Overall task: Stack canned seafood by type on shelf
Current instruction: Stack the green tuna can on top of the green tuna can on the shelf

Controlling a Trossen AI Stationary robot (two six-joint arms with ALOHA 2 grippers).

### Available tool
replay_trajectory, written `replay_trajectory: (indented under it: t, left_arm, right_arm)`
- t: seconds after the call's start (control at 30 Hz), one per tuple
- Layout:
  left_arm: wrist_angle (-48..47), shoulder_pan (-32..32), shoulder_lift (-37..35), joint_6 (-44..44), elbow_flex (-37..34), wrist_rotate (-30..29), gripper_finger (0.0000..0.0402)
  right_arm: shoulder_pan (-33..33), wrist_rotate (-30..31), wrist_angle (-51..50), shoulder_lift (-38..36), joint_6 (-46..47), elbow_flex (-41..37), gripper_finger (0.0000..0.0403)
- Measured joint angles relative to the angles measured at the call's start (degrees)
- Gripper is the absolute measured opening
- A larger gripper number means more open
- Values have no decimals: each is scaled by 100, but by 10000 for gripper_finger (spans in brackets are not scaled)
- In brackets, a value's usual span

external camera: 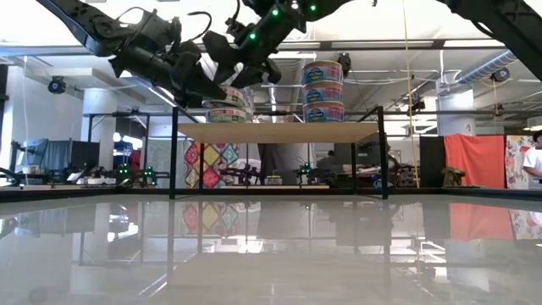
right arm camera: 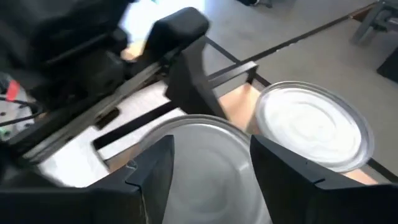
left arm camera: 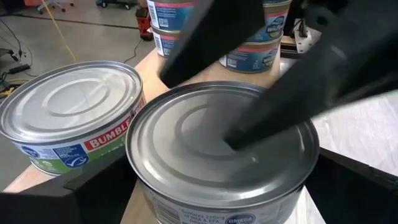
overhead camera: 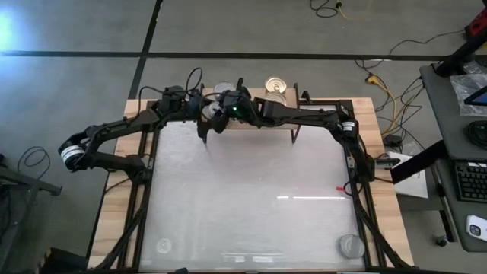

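The shelf stands at the table's far edge. Three tins of canned seafood are stacked on its right part. Toward its left end, a silver-topped tin sits between the wide-apart fingers of my left gripper. A second silver-topped tin with a green and red label rests on the plank beside it. My right gripper comes from the right and is open. Its fingers hover low over the first tin's lid. In the high view both grippers hide that tin. My left gripper reaches nearly level from the table's left, one finger on each side of the tin's round wall; whether the fingers touch the wall I cannot tell. The tin stands level. My right gripper's fingertip lies close over the lid; whether it touches I cannot tell.
Another silver-topped tin shows on the shelf just beyond the grippers. A small round clear thing lies near the table's near right corner. The table's glossy top stretches from the shelf to the near edge.
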Motion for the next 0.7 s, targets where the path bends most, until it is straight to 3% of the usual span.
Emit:
replay_trajectory:
  t: [0.43, 0.7]
  left_arm:
    - [107, 0, 533, -4, 223, 47, 399]
    - [-578, -4, 442, 237, 517, 21, 399]
  right_arm:
    - [-74, -167, -333, 9, -315, -68, 199]
    - [-72, -186, -530, 7, -511, -67, 201]
